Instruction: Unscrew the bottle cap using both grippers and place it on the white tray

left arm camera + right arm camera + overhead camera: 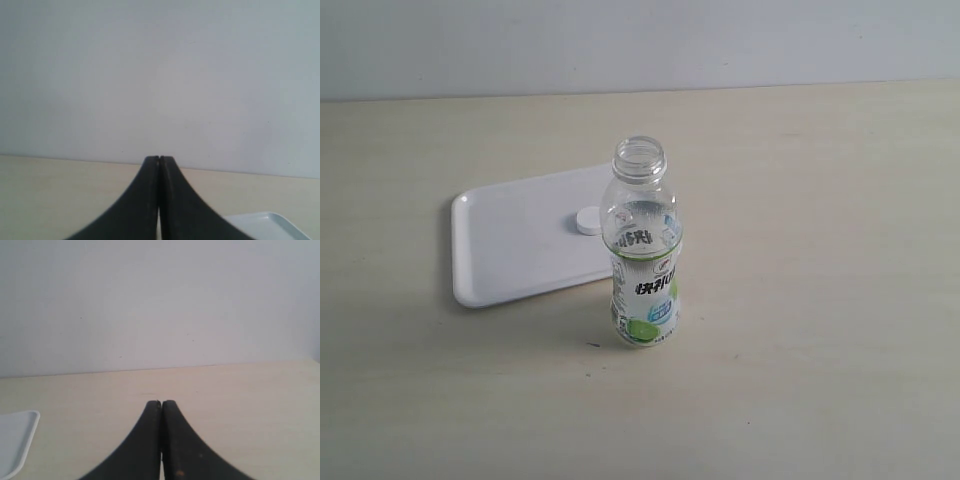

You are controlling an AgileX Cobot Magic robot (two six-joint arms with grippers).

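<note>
The clear bottle (643,255) with its green and white label stands upright near the table's middle, its neck open and bare. The white bottle cap (588,221) lies flat on the white tray (510,240), just left of the bottle's shoulder. Neither arm appears in the exterior view. My left gripper (159,159) is shut with nothing between its black fingers, a corner of the white tray (265,225) showing beside it. My right gripper (161,403) is likewise shut and empty, with an edge of the tray (20,440) to one side.
The beige table (820,300) runs back to a pale wall (640,40). The bottle stands right at the tray's near right corner.
</note>
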